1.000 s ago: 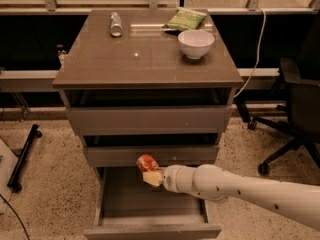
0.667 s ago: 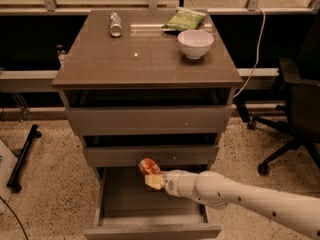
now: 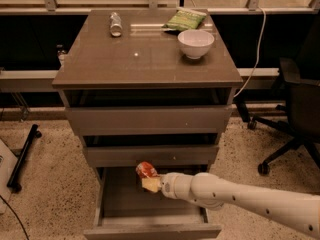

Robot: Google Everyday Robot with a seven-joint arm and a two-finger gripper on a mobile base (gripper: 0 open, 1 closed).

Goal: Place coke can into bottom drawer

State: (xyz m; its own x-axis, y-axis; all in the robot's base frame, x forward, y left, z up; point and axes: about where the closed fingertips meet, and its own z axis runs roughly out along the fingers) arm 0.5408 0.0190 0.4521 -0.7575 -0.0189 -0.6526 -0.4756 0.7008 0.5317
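The gripper (image 3: 150, 183) is clamped on the coke can (image 3: 146, 169), held above the open bottom drawer (image 3: 150, 231) toward its back. Released from here, I reckon it could topple and roll, or clip the middle drawer (image 3: 150, 155).

The bottom drawer (image 3: 125, 200) is pulled out and open from above. The gripper (image 3: 150, 183), jaws closed on the coke can (image 3: 146, 169), hangs over the drawer's rear part, just below the front of the middle drawer (image 3: 150, 155), which caps the room overhead there. The white arm (image 3: 240, 198) crosses the drawer's right wall. The drawer floor left of and in front of the can lies bare. An office chair (image 3: 300, 109) stands at the cabinet's right, and a black stand (image 3: 22, 156) lies on the floor at its left.
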